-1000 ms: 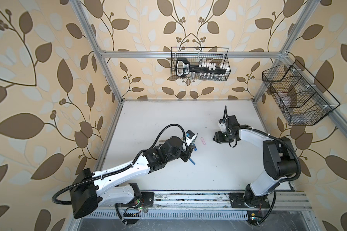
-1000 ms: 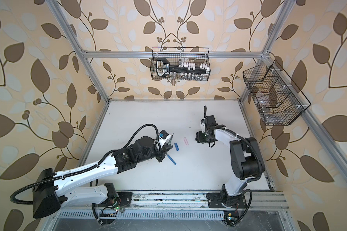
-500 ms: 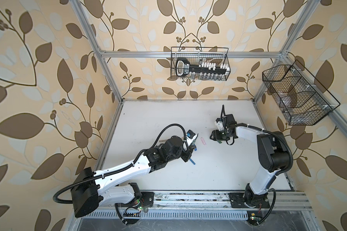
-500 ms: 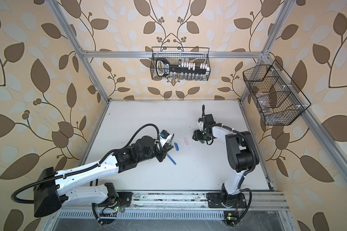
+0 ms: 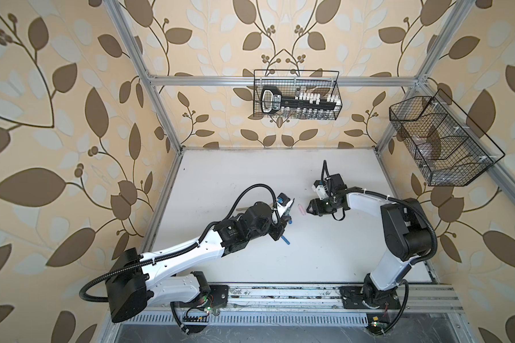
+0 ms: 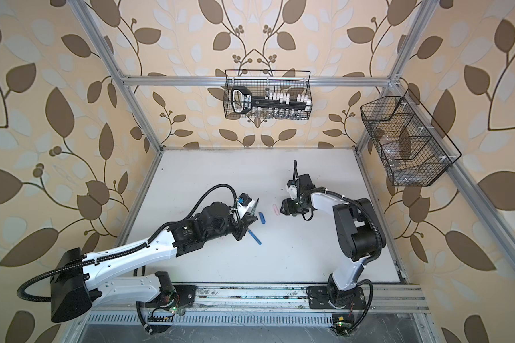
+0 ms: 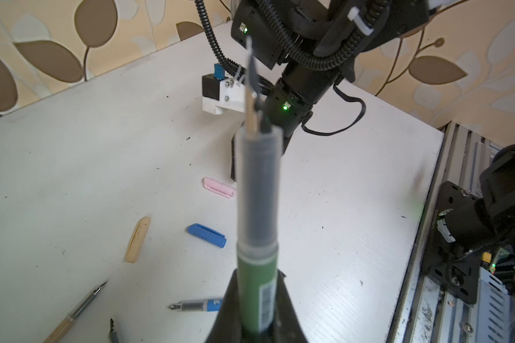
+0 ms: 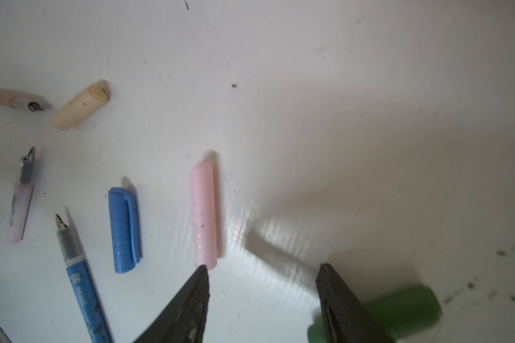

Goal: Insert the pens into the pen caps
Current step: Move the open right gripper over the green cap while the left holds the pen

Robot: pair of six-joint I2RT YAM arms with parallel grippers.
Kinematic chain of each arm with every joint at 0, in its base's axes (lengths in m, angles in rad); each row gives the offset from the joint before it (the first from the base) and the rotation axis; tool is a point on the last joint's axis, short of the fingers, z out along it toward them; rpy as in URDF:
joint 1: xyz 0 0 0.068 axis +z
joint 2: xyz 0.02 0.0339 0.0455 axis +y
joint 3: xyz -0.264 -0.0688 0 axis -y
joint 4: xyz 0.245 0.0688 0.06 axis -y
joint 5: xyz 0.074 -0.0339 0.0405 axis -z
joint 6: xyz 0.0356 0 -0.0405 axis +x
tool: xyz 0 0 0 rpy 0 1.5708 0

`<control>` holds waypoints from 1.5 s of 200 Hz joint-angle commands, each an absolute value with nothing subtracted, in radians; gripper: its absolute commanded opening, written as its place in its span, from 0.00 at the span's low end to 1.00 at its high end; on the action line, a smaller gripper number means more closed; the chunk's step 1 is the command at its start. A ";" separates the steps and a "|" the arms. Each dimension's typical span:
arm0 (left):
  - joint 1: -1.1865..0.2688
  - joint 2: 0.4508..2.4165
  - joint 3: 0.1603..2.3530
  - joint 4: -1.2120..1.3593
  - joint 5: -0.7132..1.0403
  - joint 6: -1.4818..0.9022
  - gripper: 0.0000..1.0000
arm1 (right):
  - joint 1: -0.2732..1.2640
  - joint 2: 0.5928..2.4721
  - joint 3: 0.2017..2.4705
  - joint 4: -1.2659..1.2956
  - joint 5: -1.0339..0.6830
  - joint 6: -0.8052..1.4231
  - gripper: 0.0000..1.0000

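Since a second ago the right gripper (image 8: 262,267) has slid toward the pink cap (image 8: 204,213); I see no change in the left arm. Right jaws are apart with the green cap at the fingers. One fingertip sits at the pink cap's end, contact unclear. The green cap (image 8: 408,306) is carried above the table (image 5: 280,172) at the other finger, blurred and partly covered by it.

The left gripper (image 7: 258,274) is clenched on the green pen (image 7: 259,208), nib toward the right arm, and it blocks my left wrist view.

Loose on the table: blue cap (image 8: 124,230), tan cap (image 8: 81,105), blue pen (image 8: 81,276), pink pen (image 8: 21,205), and tan pen (image 8: 12,99), which is cut off at the edge. In both top views the left arm hides most of these.

The back basket (image 5: 296,95) holds a black-handled tool and white pieces. The side basket (image 5: 440,142) is divided, contents unclear.
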State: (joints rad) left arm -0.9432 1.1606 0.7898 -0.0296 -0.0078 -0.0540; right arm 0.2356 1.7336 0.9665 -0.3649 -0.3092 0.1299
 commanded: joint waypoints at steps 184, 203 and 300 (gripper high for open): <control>-0.946 1.167 0.809 0.012 0.013 -0.044 0.00 | 0.254 1.820 1.167 -0.681 0.016 0.047 0.55; -0.946 1.165 0.808 0.009 0.011 -0.046 0.00 | 0.254 1.845 1.179 -0.676 0.014 0.043 0.53; -0.946 1.154 0.799 0.006 0.007 -0.044 0.00 | 0.282 1.909 1.169 -0.651 0.041 0.055 0.33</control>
